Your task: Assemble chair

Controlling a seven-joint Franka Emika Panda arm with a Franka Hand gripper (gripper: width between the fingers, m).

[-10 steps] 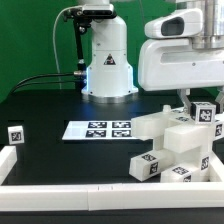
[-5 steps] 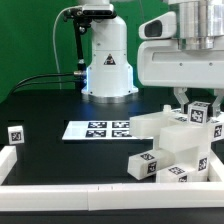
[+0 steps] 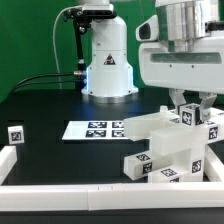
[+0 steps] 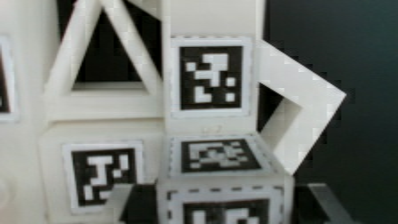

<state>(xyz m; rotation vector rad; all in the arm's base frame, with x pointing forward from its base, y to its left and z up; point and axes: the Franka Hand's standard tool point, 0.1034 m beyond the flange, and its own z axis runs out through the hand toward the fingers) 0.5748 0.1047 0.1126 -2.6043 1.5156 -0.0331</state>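
My gripper hangs over the heap of white chair parts at the exterior view's right. It is shut on a small tagged white block that rests against the top of the heap. In the wrist view this block fills the space between the two dark fingers of the gripper. Beyond it stand an upright tagged post and an angled frame piece. A wide flat panel juts from the heap toward the exterior view's left. One more tagged block lies low in front.
The marker board lies flat mid-table. A lone tagged piece stands at the exterior view's left, near the left rail. A white border rail runs along the front edge. The arm's base rises at the back.
The gripper has moved toward the exterior view's left with the tagged block in it. The heap of parts under it has shifted a little the same way.
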